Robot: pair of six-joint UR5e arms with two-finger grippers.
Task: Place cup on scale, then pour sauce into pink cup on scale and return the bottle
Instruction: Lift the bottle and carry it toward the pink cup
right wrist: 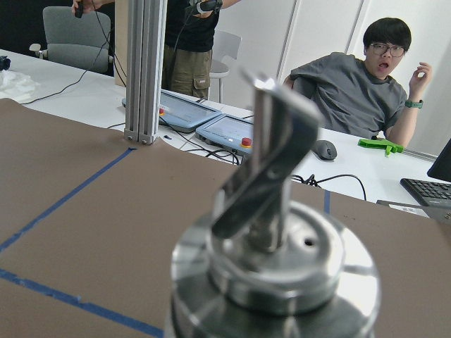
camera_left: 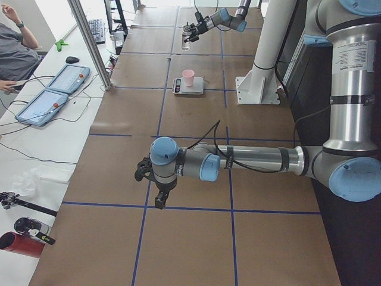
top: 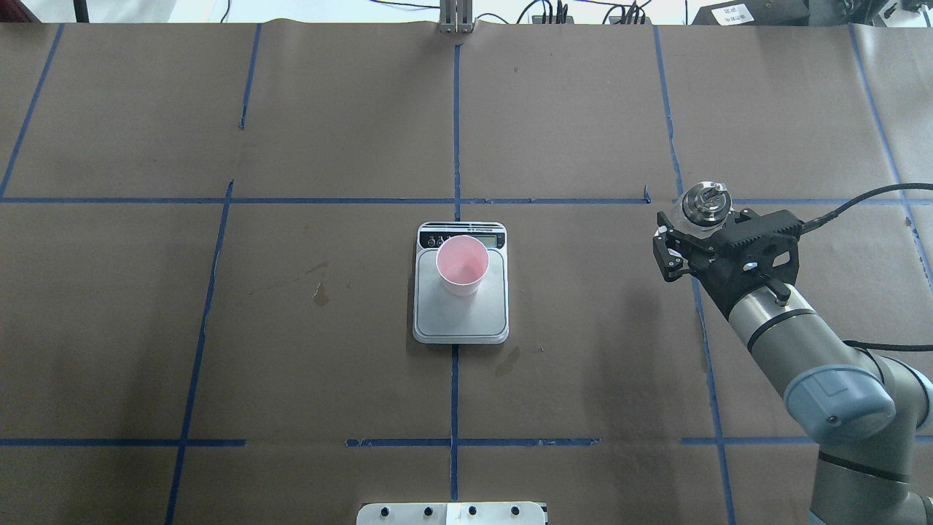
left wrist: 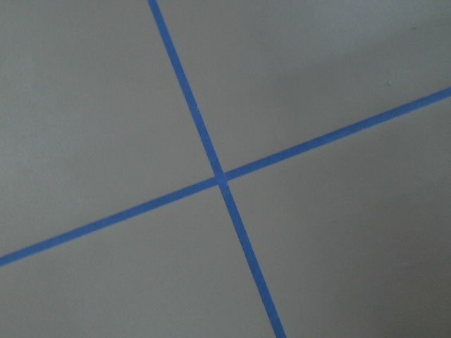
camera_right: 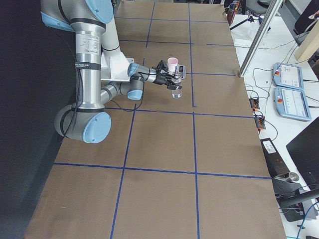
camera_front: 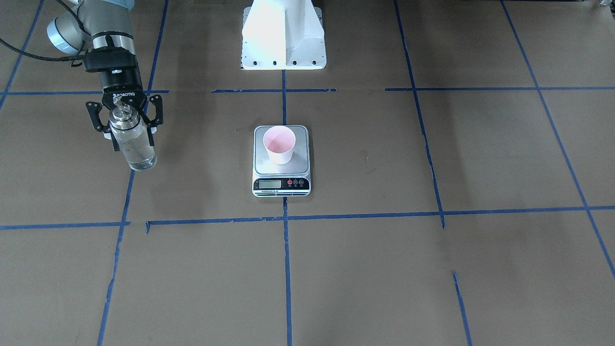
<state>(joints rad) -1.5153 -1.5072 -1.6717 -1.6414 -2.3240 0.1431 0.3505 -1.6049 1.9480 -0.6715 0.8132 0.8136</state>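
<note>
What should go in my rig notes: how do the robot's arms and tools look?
Both the right arm and the left arm are silver metal tubes with pale blue-grey caps on rounded joints. A black cable runs to each wrist. The right tool is black with two linked fingers and white ROBOTIQ lettering. The left tool is black too, but its details are too small to tell.

The right tool (camera_right: 173, 83) holds the clear bottle (camera_right: 177, 93).
</note>
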